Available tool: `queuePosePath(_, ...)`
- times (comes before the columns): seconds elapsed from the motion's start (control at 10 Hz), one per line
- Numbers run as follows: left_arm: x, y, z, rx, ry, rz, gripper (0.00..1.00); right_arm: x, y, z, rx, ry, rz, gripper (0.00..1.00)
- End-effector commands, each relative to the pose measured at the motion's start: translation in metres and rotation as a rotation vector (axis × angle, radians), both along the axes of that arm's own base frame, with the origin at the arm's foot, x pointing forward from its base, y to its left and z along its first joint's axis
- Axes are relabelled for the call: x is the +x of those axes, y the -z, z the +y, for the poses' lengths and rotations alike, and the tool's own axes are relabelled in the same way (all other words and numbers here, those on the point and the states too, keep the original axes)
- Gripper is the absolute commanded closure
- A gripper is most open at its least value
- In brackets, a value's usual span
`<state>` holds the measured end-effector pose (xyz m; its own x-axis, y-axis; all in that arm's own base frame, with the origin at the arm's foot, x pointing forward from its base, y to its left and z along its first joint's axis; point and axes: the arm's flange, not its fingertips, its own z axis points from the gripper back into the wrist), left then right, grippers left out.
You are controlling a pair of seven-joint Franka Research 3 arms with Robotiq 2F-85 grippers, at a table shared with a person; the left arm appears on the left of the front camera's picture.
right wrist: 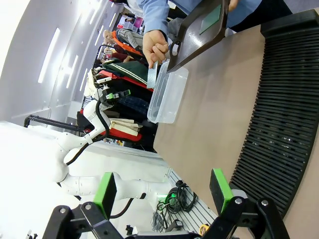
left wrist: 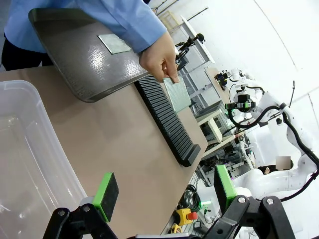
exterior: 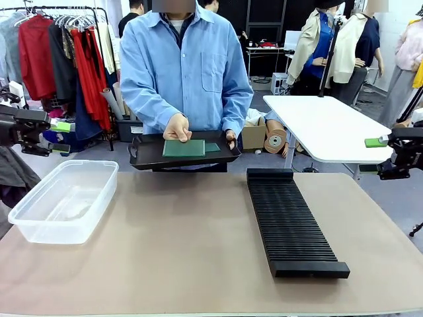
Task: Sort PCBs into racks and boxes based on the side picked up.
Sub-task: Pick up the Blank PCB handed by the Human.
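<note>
Resting on tan worktop: clear translucent plastic tub at 9 o'clock; long black ribbed plastic rack at 3 o'clock. Smooth flat black tray is held by a person at 12 o'clock. Thin green rectangular circuit board is pinched in person's hand over tray, with second green circuit board flat beside it. Left gripper, 9 o'clock: released, holding nothing. Right gripper, 3 o'clock: released, holding nothing.
</note>
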<state>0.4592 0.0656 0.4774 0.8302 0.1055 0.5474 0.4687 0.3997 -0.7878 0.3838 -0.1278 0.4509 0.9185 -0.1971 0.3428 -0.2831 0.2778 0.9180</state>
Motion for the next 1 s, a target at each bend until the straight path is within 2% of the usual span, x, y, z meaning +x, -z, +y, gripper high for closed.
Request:
queuePosePath(0.0,0.0,0.0,0.0,-0.002,0.0,0.001,0.0,0.0,0.0,0.0,0.0,0.0,0.0,0.0)
queuePosePath(0.3,0.0,0.0,0.0,-0.002,0.0,0.001,0.0,0.022,-0.005,0.022,0.053,-0.004,-0.006,0.0)
queuePosePath(0.9,0.0,0.0,0.0,-0.002,0.0,0.001,0.0,0.074,-0.006,0.088,0.056,-0.118,-0.011,0.0)
